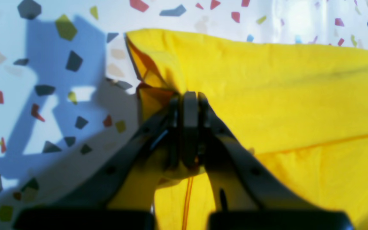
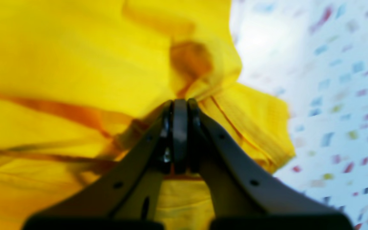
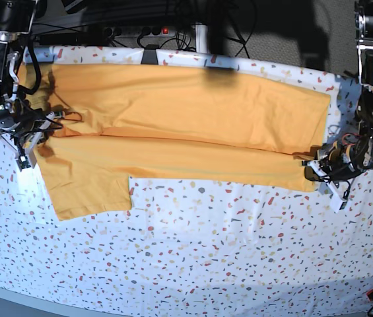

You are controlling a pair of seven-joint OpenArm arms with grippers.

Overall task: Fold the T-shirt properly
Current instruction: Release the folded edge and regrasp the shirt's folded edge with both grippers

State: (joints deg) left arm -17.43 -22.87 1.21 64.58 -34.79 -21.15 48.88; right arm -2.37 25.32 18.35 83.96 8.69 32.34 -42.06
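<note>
Up close on the left wrist view, the left gripper [image 1: 190,102] has its jaws pressed together on a bunched corner of the T-shirt [image 1: 267,95]; the fingertips bury themselves in yellow cloth, so the pinched edge itself is hidden; the arm's shadow falls across the speckled table cover [image 1: 43,80] beside it. Over on the right wrist view, everything is blurred; the right gripper [image 2: 180,107] is likewise clamped on gathered fabric, a darker orange fold just past its tips, and which part of the garment that is cannot be made out.

From the base view, the T-shirt [image 3: 193,132] lies spread lengthwise along the far edge of the table cover [image 3: 206,264], reaching almost from one side edge to the other; a long crease runs through its middle, and a sleeve-like flap juts toward the near edge at the right gripper's end; no lettering shows on the upturned side. The right gripper [image 3: 41,129] and the left gripper [image 3: 313,168] hold opposite ends; both arms are cut off by the frame, and cables tangle behind the far edge.
</note>
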